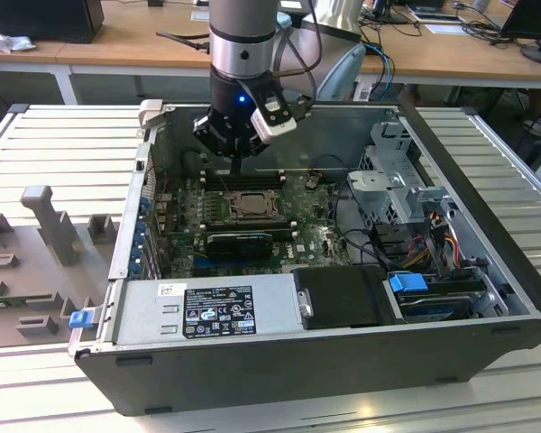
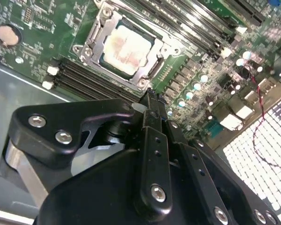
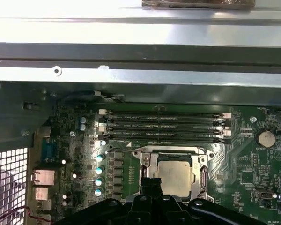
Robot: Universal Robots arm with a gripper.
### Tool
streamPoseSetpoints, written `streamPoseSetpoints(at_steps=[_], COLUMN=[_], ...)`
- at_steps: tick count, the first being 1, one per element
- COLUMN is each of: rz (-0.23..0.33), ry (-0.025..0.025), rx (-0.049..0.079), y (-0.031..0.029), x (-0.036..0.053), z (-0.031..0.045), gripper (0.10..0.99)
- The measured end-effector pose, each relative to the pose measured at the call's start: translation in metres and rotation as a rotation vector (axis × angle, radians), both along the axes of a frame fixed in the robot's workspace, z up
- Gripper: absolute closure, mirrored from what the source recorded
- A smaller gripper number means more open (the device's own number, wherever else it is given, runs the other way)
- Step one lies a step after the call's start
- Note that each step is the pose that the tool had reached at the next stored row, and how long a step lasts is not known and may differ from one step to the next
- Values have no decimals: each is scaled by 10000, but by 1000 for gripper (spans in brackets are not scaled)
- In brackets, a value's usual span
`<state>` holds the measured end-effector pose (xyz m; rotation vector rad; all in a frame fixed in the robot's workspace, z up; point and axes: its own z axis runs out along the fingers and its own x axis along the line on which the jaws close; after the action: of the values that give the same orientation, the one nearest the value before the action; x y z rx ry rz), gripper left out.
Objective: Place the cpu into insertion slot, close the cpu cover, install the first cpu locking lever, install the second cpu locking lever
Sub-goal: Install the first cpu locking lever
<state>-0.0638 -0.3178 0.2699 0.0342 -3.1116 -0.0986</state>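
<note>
The cpu (image 2: 126,49) lies flat in the slot (image 2: 144,82) on the green board (image 2: 33,47), its dull grey top showing through the cut-out of the cover (image 2: 94,33). The cover looks down over it, framing all four edges. I cannot tell from here whether either locking lever is latched.

I judge the chip to be light, stiff and flat, smooth on top and easy to let slip. It is also fragile where it meets the socket contacts, so any hold belongs on its bare side edges, never pressing on the face. As it sits now those edges are tucked under the frame, and only the top is reachable. The cover is thin sheet metal on a hinge, stiff enough to push but easy to bend if caught at a corner.

The gripper (image 2: 149,96) hangs over the memory slots (image 3: 164,124) just beside the socket, apart from the board. Its fingers are drawn together to a narrow tip, and I see nothing between them.

In the exterior view the arm comes down into the open case (image 1: 487,180) near its far wall, with the tip (image 1: 237,164) above and just behind the cpu (image 1: 250,206).
</note>
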Motion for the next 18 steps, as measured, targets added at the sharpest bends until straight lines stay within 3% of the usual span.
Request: streamPoseSetpoints(at_steps=[5,7,11,18], rz=[3,5,5,3], ry=[-1,0,-2,-1], rx=[10,10,11,11], y=[0,0,23,154], x=[-179,-314,-440,-486], z=[-12,-29,-51,-96], gripper=[980,980,980,980])
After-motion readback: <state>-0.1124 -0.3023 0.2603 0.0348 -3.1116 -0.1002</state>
